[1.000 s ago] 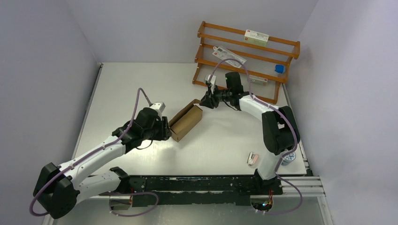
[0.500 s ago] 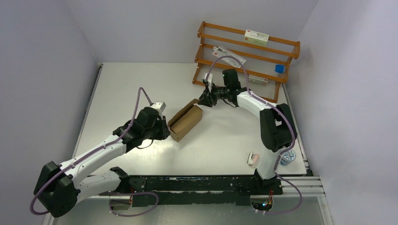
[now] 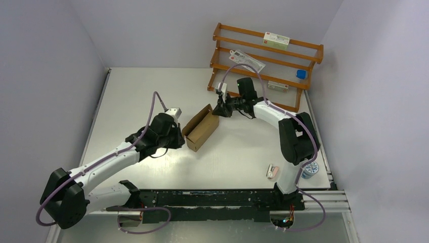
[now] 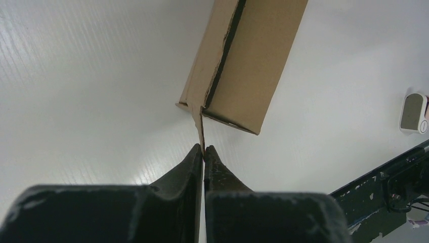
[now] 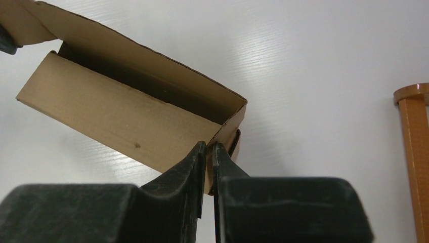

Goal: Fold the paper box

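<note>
Left gripper (image 4: pixel 204 151) pinches the near end flap of the paper box (image 3: pixel 201 128); right gripper (image 5: pixel 209 148) clamps its far flap. The long axis runs diagonally, near-left to far-right.

wooden rack (image 3: pixel 243 43) far right; white item (image 3: pixel 272 170) front-right

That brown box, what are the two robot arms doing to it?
Two robot arms are folding a paper box in the middle of the table. The left gripper is pinching a thin flap at the box's near end. The right gripper is pinching the cardboard edge at its far end. The long top is open, so you can see inside. The box is not closed up yet.
</note>
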You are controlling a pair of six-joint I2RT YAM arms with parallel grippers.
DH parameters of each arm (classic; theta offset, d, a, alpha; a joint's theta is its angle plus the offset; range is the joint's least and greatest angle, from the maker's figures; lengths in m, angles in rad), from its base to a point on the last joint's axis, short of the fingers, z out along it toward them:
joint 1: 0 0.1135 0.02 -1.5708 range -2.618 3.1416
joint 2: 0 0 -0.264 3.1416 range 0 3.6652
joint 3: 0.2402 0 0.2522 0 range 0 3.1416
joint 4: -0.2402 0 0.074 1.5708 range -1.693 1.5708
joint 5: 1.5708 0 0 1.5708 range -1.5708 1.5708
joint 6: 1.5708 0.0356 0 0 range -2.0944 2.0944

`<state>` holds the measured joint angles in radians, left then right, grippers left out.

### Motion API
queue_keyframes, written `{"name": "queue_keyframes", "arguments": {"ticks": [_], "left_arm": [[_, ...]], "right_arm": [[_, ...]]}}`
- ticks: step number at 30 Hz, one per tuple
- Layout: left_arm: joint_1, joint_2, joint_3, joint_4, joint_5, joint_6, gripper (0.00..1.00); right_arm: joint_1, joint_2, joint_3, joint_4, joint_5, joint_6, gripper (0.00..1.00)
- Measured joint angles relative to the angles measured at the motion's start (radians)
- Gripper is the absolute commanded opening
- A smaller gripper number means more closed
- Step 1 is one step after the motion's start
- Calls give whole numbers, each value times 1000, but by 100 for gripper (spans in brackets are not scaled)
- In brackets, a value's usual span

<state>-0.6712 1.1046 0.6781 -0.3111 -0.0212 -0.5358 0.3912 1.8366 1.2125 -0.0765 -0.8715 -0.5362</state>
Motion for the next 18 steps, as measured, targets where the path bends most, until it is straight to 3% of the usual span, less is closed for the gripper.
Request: {"name": "queue_keyframes", "arguments": {"ticks": [18], "left_arm": [[-2, 28, 27, -9, 4, -12, 5]], "right_arm": [[50, -119, -185, 203, 195, 173, 11]]}}
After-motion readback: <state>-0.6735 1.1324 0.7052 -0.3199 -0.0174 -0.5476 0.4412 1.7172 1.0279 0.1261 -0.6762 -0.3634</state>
